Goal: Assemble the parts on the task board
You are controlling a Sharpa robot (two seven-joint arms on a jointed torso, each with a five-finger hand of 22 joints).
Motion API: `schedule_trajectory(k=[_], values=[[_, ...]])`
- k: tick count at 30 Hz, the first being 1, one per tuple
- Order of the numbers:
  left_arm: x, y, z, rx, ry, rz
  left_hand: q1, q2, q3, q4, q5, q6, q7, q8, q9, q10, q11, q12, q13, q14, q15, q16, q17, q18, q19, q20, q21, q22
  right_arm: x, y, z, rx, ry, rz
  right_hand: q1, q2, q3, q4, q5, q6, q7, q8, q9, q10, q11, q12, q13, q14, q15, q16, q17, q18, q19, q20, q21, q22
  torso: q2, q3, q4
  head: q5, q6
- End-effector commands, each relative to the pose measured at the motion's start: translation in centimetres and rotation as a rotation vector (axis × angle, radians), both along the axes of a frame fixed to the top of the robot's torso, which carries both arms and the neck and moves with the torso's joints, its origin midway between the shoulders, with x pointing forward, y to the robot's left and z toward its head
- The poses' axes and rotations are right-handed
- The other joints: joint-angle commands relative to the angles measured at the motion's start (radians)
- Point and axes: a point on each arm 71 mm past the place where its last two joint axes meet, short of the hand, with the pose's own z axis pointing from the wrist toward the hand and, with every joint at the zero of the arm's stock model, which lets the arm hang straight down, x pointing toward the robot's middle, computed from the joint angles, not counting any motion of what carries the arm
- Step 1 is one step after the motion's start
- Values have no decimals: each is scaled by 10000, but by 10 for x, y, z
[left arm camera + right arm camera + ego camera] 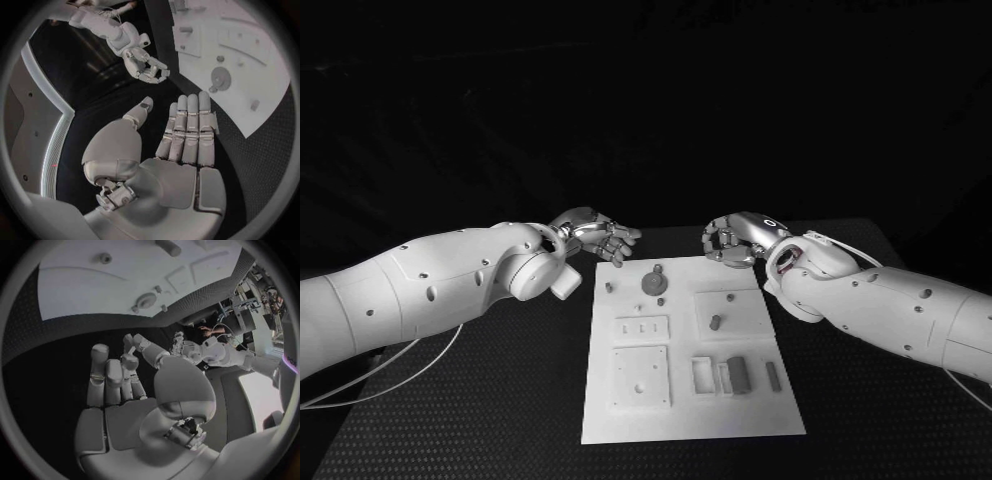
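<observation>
The white task board [635,415] lies lengthwise in the middle of the black table. Grey parts sit on it: a round piece [653,283] and a small peg [609,288] near the far end, another peg [715,322] in a square recess, and upright blocks [737,375] lower right. My left hand [596,237] hovers just beyond the board's far left corner, its palm [181,145] flat, fingers straight and thumb apart, holding nothing. My right hand [737,240] hangs beyond the far right corner; its fingers [109,380] are loosely bent and hold nothing. The two hands face each other.
Black matting [473,400] surrounds the board on both sides. Square recessed plates [642,377] take up the board's near left part. A cable [387,375] loops under my left arm. The other hand shows in each wrist view, right [147,65] and left [187,347].
</observation>
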Motion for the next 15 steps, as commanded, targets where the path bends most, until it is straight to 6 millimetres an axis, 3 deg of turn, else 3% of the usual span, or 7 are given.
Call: schedule_trajectory(k=[1,6,9,15], values=[[-1,-9,-7,576,980,516,-98,167,-99,-91,-6,116,-93,-60,-31,267,-106,141,119,37,13,-50,54,69,31,-10,-54,24,-6,20,0,-773,-14,144,79,-31,-20,-48,25,2287,-209,49,24,-132,-220,53,-13,273,-219,54,18,126,15,-75,63,183,-143,-89,-75,97,24],[-5,-26,-10,761,1257,565,-161,201,-159,-153,-7,115,-110,-115,-65,337,-145,172,189,43,13,-76,89,69,42,-12,-73,31,-14,47,1,-849,7,637,78,-41,-23,-48,25,2294,-213,49,31,-124,-224,50,-13,273,-223,53,5,126,20,-79,65,183,-265,-162,-89,160,18],[-8,-34,-11,933,1249,311,-353,164,-240,-110,-7,52,86,-223,-128,266,-120,123,237,-3,33,-139,114,62,9,1,-123,27,-16,59,2,-881,-10,834,78,-44,-23,-48,25,2296,-214,47,34,-120,-225,48,-14,266,-225,51,-12,126,22,-81,66,182,-312,-185,-82,188,16],[-13,-44,-17,1327,1391,-101,-599,228,-285,17,-11,117,88,-272,-195,287,-139,119,332,30,23,-174,173,84,30,-7,-151,45,-22,76,-1,-759,-63,1075,75,-44,-23,-45,26,2299,-216,45,39,-114,-228,45,-15,266,-228,48,-23,126,26,-83,66,181,-383,-220,-71,227,-12]])
